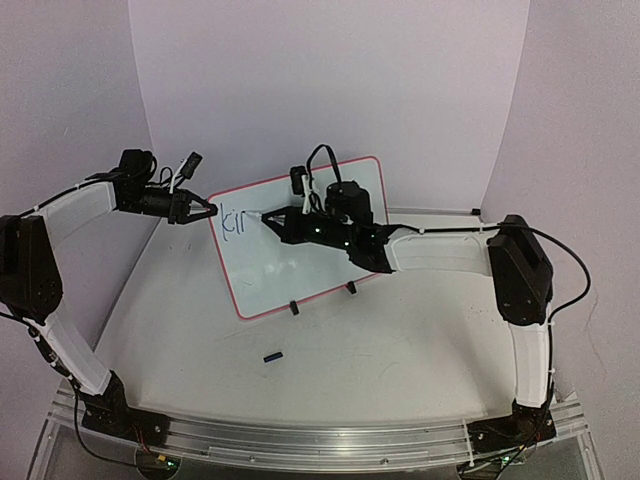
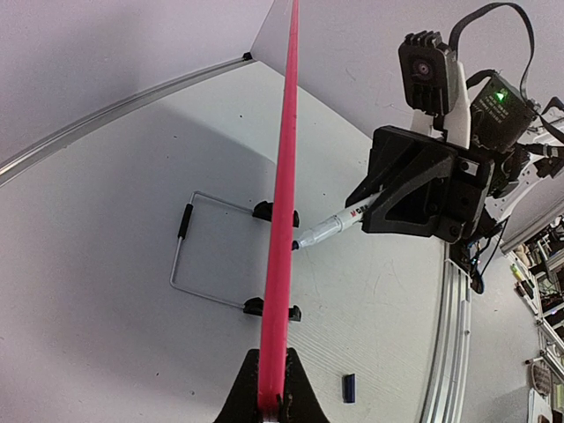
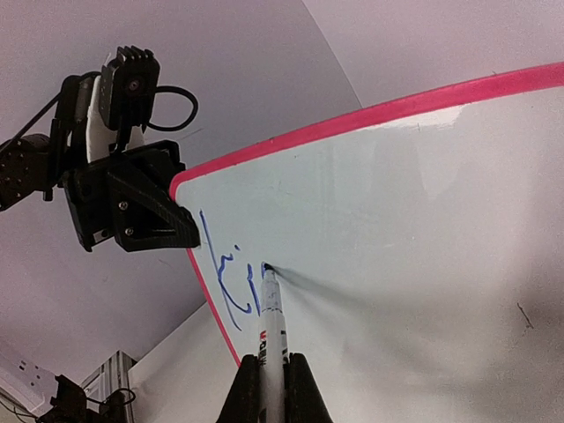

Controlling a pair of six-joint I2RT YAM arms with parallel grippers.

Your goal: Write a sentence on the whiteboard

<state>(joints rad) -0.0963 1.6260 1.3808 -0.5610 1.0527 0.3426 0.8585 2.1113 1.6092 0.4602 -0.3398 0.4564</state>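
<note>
Whiteboard (image 1: 300,275): white, thin red rim; feet (image 1: 293,308) black.
Letters (image 1: 236,222): dark blue.
Marker (image 3: 272,322): white barrel, red-and-black print.
My left pincer (image 1: 207,207) and my right pincer (image 3: 273,368): black.
Small cap (image 1: 272,356): dark.
Table (image 1: 420,340): white.

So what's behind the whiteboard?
A thin wire stand rests on the table behind the whiteboard, joined at its bottom edge. From the top camera the board covers it, so it can't be seen there.
</note>
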